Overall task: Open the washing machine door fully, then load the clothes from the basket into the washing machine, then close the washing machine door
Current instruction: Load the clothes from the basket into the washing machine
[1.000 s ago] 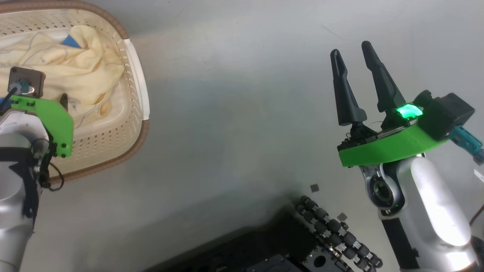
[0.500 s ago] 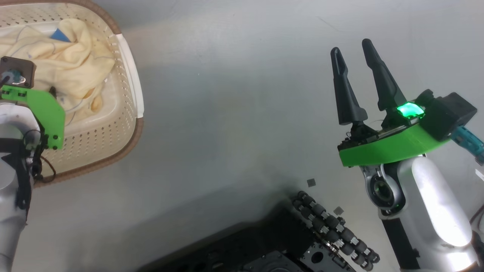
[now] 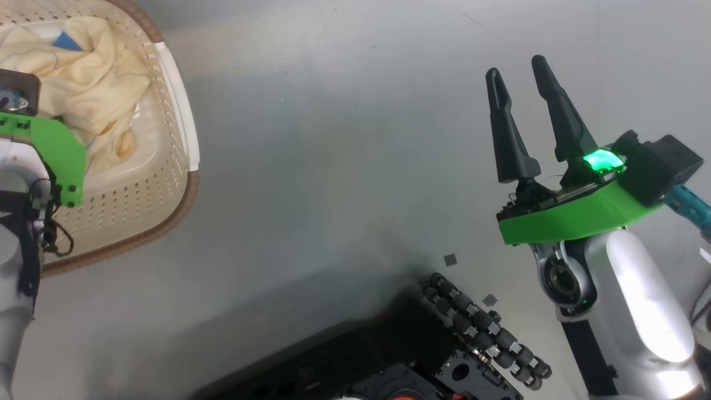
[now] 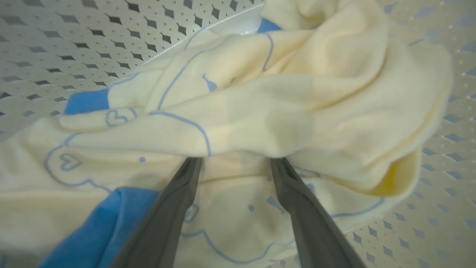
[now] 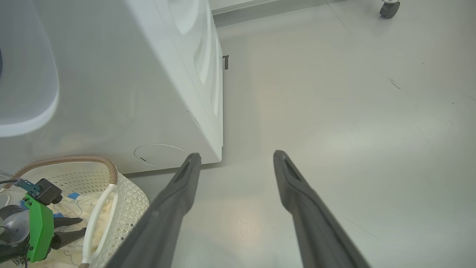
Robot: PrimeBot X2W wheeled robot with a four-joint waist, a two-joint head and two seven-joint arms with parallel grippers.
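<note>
Left claw [image 4: 236, 163]: spread; fingertips pushed in under a fold of the clothes [image 4: 297, 93], nothing pinched yet.
Right claw [image 3: 515, 69]: spread and empty, over bare floor [image 3: 333, 166], well apart from the basket [image 3: 183, 189].
Clothes: heaped in the basket at the far left; the washing machine [image 5: 130, 74] stands just beyond it.
Risk, thin grip: if you close on the top fold alone, it may slip out on the lift, or one garment may stay behind.
Risk, snag: fingers driven too deep may catch the perforated wall and drag or tip the basket.
Risk, trailing: hanging fabric may catch the brown rim.
Edges: the rim and white handle [image 3: 178, 105] lie to the left claw's right.
Open room: wide floor between the arms; the robot's black base [image 3: 389, 355] bounds the near side.
</note>
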